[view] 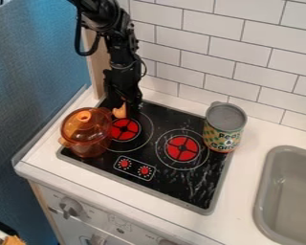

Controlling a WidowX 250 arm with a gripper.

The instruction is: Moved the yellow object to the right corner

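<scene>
While my pincer (131, 99) hangs over the stovetop (175, 184), 1 small yellow-orange object (120, 111) right at its lower end, whether gripped I cannot tell.

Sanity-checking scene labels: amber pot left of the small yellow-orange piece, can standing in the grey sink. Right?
One fix: the can isn't in the grey sink. Camera view shows it at the back right of the stovetop. Amber pot left of the small yellow-orange piece stands.
</scene>
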